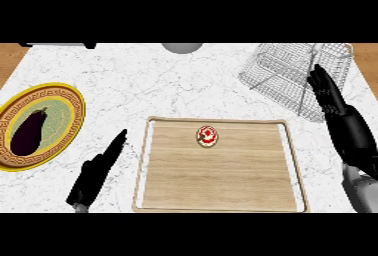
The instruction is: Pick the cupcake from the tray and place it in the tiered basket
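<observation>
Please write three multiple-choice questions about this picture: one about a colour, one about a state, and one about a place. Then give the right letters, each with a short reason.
1. The rim of the plate under the aubergine is:
A) blue
B) yellow
C) white

2. The left hand and the right hand are:
A) both open, holding nothing
B) both shut
C) both curled round something

3. The cupcake lies:
A) in the right hand
B) on the plate
C) on the wooden tray

Answers:
1 B: the plate's outer band is yellow.
2 A: the fingers of both hands are straight and nothing is between them.
3 C: the cupcake sits on the tray's upper middle part, apart from both hands.
</observation>
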`<state>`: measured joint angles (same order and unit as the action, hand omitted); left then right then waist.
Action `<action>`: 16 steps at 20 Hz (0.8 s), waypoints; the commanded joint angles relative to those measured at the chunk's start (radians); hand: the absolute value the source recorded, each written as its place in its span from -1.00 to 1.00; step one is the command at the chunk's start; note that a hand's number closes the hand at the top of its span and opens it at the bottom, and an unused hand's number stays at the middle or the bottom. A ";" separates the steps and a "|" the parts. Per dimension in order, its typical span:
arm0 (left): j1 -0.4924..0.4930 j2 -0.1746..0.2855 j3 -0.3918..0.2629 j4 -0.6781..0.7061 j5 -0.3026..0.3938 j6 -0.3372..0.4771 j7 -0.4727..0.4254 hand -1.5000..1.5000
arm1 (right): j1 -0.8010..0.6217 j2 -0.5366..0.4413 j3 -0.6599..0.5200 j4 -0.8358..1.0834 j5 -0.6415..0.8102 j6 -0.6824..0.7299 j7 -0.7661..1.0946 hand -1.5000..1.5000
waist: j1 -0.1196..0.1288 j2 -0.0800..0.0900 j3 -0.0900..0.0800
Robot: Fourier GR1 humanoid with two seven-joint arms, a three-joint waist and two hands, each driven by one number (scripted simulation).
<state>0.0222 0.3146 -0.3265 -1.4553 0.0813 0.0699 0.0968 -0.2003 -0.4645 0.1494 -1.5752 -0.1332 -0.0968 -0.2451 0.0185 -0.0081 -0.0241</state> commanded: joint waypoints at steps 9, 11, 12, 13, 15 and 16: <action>0.027 -0.069 0.145 0.031 0.015 0.176 -0.037 0.00 | -0.171 0.171 -0.174 0.143 0.007 -0.359 0.341 -1.00 | -0.014 0.013 0.023; 0.053 -0.069 0.142 0.019 -0.004 0.200 -0.040 0.00 | -0.185 0.258 -0.167 0.140 0.024 -0.440 0.278 -1.00 | -0.001 0.010 0.025; 0.040 -0.122 0.132 0.078 -0.023 0.235 -0.079 0.00 | -0.156 0.270 -0.156 0.120 0.026 -0.429 0.225 -1.00 | -0.017 0.010 0.024; 0.040 -0.101 0.143 0.084 -0.016 0.206 -0.085 0.00 | -0.144 0.311 -0.101 0.060 0.067 -0.460 0.219 -1.00 | -0.019 0.008 0.024; 0.019 -0.146 0.145 0.129 -0.038 0.228 -0.106 0.00 | -0.147 0.274 -0.098 0.020 0.041 -0.365 0.250 -1.00 | -0.020 0.008 0.024; 0.041 -0.082 0.178 0.099 -0.005 0.160 -0.100 0.00 | -0.161 0.258 -0.072 -0.034 0.064 -0.370 0.342 -1.00 | -0.020 0.007 0.024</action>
<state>0.0517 0.2109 -0.1866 -1.4156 0.0700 0.2604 -0.0042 -0.3751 -0.2299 0.0419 -1.5146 -0.0908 -0.4527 0.0163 0.0049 -0.0037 0.0036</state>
